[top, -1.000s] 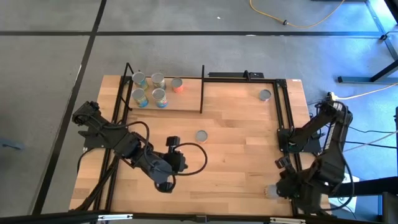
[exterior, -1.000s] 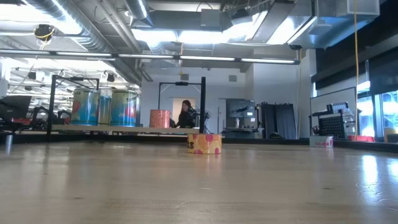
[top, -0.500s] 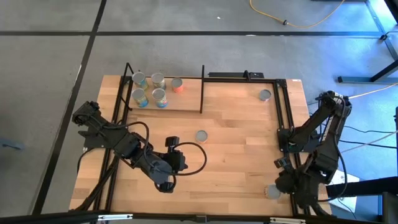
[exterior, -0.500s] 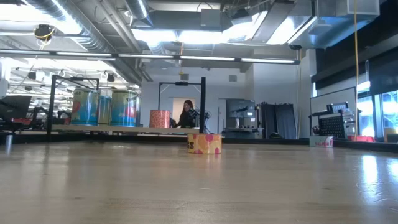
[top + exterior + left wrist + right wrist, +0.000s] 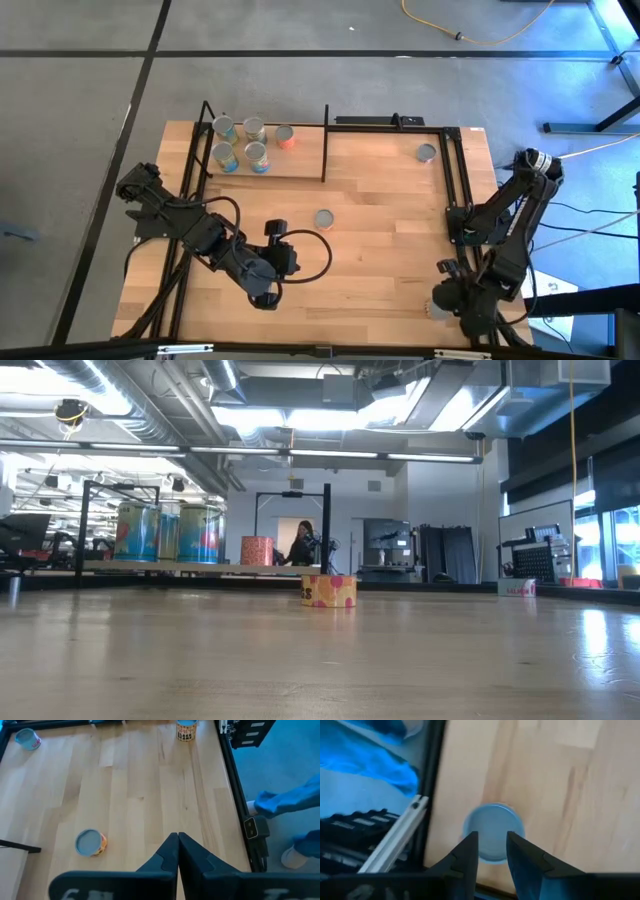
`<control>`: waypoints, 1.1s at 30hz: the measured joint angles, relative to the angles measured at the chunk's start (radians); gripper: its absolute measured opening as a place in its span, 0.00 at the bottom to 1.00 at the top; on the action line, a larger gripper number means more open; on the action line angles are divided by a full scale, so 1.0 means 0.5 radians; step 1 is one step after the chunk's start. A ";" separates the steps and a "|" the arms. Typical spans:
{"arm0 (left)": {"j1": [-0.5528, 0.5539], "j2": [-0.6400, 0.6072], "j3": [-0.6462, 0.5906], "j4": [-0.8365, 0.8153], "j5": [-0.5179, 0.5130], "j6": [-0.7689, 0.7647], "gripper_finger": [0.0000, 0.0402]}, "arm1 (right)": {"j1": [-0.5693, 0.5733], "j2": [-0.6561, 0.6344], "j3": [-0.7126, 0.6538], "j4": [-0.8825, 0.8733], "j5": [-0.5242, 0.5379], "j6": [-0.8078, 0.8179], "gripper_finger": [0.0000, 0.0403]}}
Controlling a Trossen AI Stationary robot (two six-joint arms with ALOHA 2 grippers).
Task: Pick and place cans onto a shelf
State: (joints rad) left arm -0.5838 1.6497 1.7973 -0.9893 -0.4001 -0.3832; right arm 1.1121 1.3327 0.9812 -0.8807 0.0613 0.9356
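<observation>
The right gripper (image 5: 491,851) hangs fingers apart directly above an upright can (image 5: 493,832) at the table's near right corner; the left gripper (image 5: 177,851), fingers together, waits mid-table, farther off.

High cam straight down, whole table (image 5: 380,200); low cam level at tabletop; both share tan can (image 5: 328,590).

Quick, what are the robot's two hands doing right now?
Left tool: closed, holding nothing, above the table.
Right tool: open, over a can at the table's near right corner, not gripping it.
</observation>
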 joint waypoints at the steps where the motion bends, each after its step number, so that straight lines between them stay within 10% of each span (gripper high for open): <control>1: 0.000 0.000 0.000 -0.002 0.000 0.000 0.00 | -0.002 -0.001 -0.020 0.002 0.013 0.015 0.26; 33: 0.000 0.000 0.000 -0.012 0.002 -0.002 0.00 | -0.100 0.001 -0.486 0.354 -0.074 0.238 0.26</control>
State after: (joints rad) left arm -0.5838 1.6497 1.7973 -0.9951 -0.3992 -0.3843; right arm 1.0622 1.3332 0.7382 -0.7036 0.0242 1.0544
